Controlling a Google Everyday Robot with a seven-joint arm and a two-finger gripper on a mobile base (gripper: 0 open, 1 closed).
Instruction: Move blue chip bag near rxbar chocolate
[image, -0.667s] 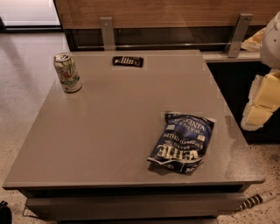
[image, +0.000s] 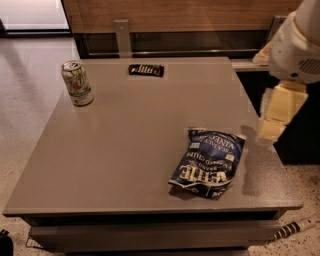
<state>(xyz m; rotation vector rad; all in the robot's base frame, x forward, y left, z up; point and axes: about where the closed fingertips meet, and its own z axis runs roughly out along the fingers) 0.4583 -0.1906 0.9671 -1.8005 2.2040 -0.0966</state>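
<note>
Gripper (image: 270, 131) hangs by the right edge of the counter (image: 135, 150), holding nothing; it is fully open. From it, the blue chip bag (image: 207, 162) lies near at 8 o'clock, untouched, long axis 1-to-7. The rxbar chocolate (image: 146, 70) waits well apart, at the bag's 11 o'clock.
</note>
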